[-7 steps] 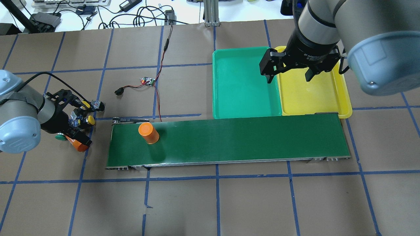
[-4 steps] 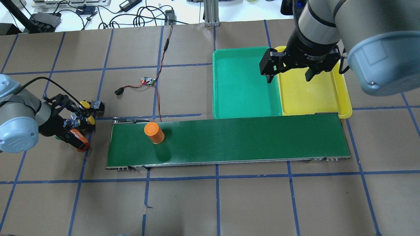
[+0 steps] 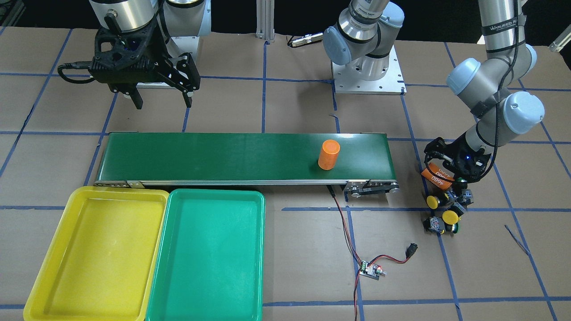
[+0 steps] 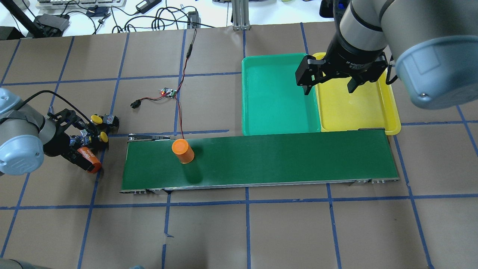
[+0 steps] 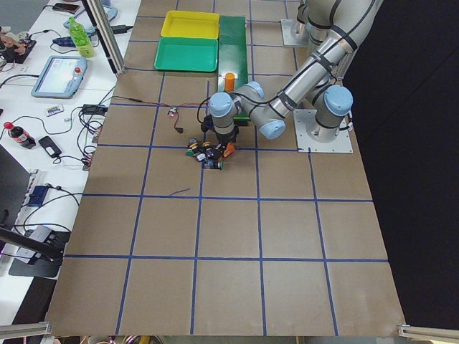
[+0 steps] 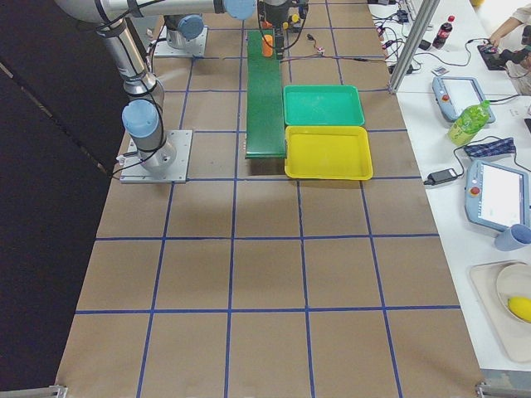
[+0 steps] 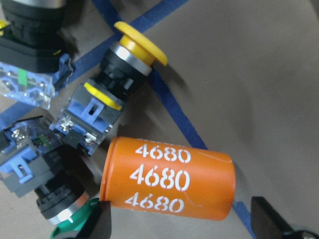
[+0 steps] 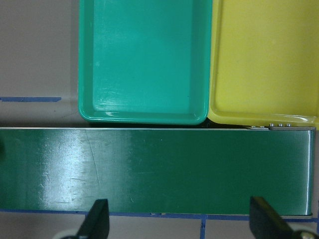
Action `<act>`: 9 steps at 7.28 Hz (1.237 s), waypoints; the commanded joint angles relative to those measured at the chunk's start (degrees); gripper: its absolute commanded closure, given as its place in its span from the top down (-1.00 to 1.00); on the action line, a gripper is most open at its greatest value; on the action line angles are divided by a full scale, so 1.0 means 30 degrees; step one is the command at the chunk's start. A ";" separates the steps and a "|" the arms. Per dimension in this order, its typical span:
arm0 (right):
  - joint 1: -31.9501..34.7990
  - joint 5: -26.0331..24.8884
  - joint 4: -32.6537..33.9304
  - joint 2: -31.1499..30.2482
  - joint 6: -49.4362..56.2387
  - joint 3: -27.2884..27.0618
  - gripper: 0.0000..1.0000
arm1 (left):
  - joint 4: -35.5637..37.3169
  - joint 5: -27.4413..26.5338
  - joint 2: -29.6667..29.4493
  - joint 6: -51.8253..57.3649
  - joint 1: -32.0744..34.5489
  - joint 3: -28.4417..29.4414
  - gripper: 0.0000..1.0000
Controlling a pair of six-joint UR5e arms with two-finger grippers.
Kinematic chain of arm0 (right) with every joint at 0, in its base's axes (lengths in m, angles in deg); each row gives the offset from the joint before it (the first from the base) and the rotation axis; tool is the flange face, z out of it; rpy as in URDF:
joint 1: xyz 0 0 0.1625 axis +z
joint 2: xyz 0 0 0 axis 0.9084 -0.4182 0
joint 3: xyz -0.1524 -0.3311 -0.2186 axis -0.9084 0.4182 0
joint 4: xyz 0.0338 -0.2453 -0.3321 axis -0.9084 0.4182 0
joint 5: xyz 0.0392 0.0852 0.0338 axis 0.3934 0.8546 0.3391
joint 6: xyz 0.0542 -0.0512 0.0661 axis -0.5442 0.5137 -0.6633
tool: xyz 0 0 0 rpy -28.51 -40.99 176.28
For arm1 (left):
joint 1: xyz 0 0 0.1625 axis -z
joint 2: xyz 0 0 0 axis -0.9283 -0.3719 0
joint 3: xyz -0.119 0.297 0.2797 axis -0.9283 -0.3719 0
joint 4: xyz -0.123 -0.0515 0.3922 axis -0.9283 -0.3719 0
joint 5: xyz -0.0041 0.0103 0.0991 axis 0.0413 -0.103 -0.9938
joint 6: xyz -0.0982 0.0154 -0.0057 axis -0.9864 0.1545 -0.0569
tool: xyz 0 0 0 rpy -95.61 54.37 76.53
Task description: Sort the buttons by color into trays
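Orange cylinder [image 4: 182, 150] has ridden along the belt [image 4: 280, 157] — your left tool [image 7: 177, 229] and right tool [image 4: 328, 89] both gape, buttons [image 3: 444, 209] unsorted.

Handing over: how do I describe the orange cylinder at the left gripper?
Find the belt; off its end nearest the left arm sit buttons. Beside them the cylinder lies on its side below the open fingers of the left gripper, printed 4680; the other cylinder stands on the belt.

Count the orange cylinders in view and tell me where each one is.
2. One orange cylinder stands upright on the green belt. The other cylinder lies on its side on the table beside the buttons, under the open left gripper. I see no others.
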State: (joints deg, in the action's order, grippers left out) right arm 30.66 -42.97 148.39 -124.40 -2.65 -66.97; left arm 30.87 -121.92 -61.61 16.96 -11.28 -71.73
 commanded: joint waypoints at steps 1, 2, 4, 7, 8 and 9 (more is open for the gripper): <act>0.0013 0.0000 0.0000 0.0004 0.0000 -0.0001 1.00 | 0.0026 0.0051 -0.0023 0.0034 -0.0006 -0.0020 1.00; 0.0013 0.0000 0.0000 0.0004 0.0000 0.0028 1.00 | 0.0316 0.0080 0.0006 -0.0023 -0.0006 0.0009 1.00; 0.0013 0.0000 0.0000 0.0004 0.0000 0.0028 1.00 | 0.0670 0.0109 -0.0023 0.0005 0.0023 -0.0019 1.00; 0.0012 0.0000 0.0000 0.0004 0.0000 -0.0001 1.00 | 0.0699 0.0051 0.0096 0.0325 0.0023 0.0009 1.00; -0.0016 0.0000 0.0000 0.0004 0.0000 -0.0001 1.00 | 0.0758 0.0051 0.0007 0.0357 0.0023 0.0010 1.00; -0.0017 0.0000 0.0000 0.0004 0.0000 -0.0001 1.00 | 0.0845 0.0051 -0.0110 0.0212 0.0023 -0.0019 1.00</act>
State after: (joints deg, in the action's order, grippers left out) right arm 30.63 -42.98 148.39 -124.37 -2.64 -66.97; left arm 33.14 -121.74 -61.54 17.78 -11.22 -71.76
